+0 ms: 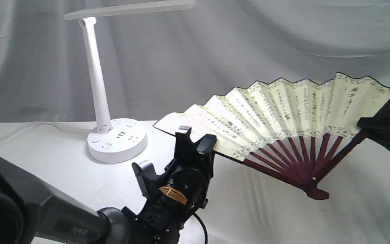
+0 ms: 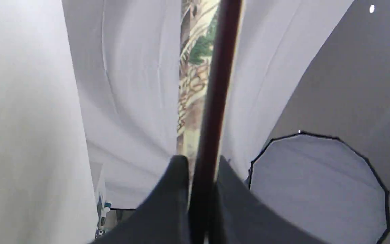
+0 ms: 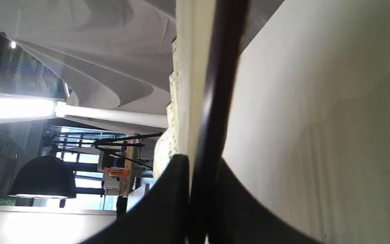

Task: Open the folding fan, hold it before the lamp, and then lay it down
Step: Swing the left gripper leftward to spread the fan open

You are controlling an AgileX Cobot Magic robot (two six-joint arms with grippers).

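The folding fan (image 1: 283,105) is spread open, its cream calligraphy leaf up and its maroon pivot down at the tablecloth. My left gripper (image 1: 196,137) is shut on the fan's left guard, which shows as a dark strip (image 2: 218,84) between the jaws of that gripper (image 2: 201,162). My right gripper (image 1: 364,123) is shut on the right guard (image 3: 222,67), pinched where the jaws of that gripper (image 3: 203,161) meet. The white lamp (image 1: 117,139) stands to the left of the fan with its bar head lit (image 3: 19,108).
A white cloth covers the table (image 1: 63,176), and a white drape (image 1: 215,51) hangs behind. The lamp's cord (image 1: 29,127) runs off to the left. My left arm (image 1: 46,213) fills the near left corner. A round softbox (image 2: 317,183) appears in the left wrist view.
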